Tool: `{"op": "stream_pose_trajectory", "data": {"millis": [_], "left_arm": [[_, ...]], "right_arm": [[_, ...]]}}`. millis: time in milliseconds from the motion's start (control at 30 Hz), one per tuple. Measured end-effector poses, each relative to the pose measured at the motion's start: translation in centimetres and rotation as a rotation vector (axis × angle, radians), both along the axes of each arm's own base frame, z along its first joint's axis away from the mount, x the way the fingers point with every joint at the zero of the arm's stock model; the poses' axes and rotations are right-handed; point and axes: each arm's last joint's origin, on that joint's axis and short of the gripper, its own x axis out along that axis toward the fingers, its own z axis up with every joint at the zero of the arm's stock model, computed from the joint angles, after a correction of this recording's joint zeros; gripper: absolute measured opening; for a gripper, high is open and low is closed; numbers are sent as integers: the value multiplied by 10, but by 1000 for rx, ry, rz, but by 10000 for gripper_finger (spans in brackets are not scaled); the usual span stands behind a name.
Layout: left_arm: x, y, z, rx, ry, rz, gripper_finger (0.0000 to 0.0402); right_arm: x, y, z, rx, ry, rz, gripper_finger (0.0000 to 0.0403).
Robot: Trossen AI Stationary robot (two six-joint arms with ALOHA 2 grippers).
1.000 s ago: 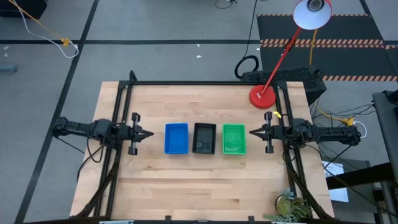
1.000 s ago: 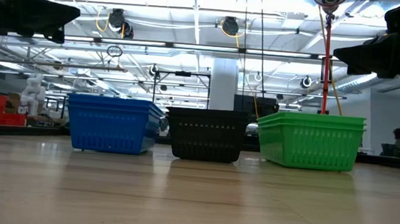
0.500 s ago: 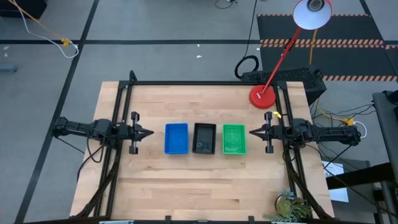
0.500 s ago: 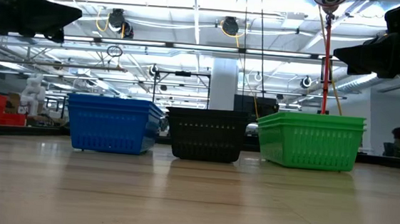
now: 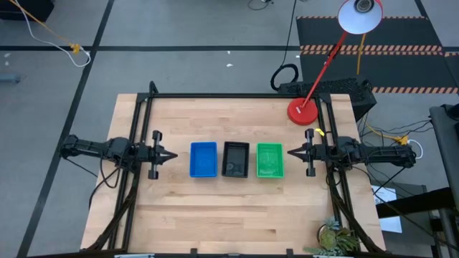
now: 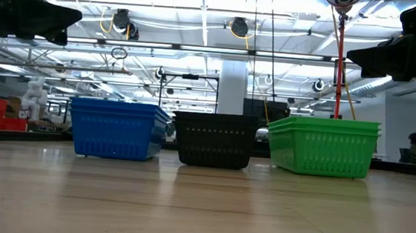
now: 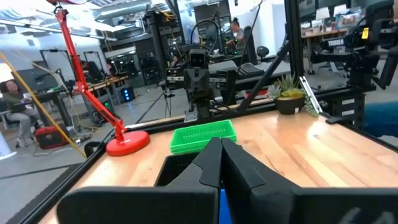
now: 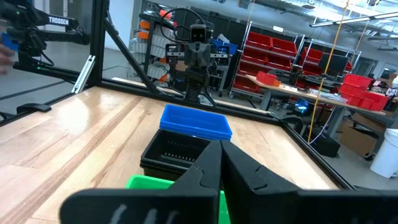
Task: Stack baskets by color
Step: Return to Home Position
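From above, the left claw (image 5: 171, 154) and the right claw (image 5: 291, 152) face each other across the surface (image 5: 215, 215), each pinched to a point and holding nothing. Between them runs a row of three stacks. The blue baskets (image 5: 203, 159) sit just ahead of the left claw, the green baskets (image 5: 270, 160) just ahead of the right claw, and the black baskets (image 5: 235, 158) in the middle. Whether neighbouring stacks touch I cannot tell. A red lamp base (image 5: 302, 112) stands off to one side of the right claw, apart from the row. At surface level both claws hang higher than the rims, the left claw outward of blue (image 6: 115, 128) and the right claw outward of green (image 6: 325, 146). Layered rims on the green stack suggest nested baskets, so the sorting looks finished. In the left wrist view that claw's fingers (image 7: 210, 163) meet with no gap. Black (image 7: 177, 167) lies just past them and green (image 7: 203, 135) farther on. In the right wrist view the fingers (image 8: 205, 165) also meet. Here green (image 8: 149, 182) is nearest, then black (image 8: 177, 151), with blue (image 8: 196, 121) farthest. The baskets look like thin mesh plastic, so they are probably light, smooth and springy in the walls. I would pinch over the rim of the long side wall facing a claw. That grip may lift only the top basket out of its nest.
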Motion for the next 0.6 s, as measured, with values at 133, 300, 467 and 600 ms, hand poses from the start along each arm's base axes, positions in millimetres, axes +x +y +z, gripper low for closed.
{"op": "stream_pose_trajectory", "data": {"millis": [133,300,467,600], "left_arm": [[0,0,0,-9,0,0,21],[0,0,0,-10,0,0,20],[0,0,0,-12,0,0,7],[0,0,0,-12,0,0,3]], "right_arm": [[0,0,0,0,0,0,0],[0,0,0,0,0,0,0],[0,0,0,0,0,0,0],[0,0,0,0,0,0,0]]}}
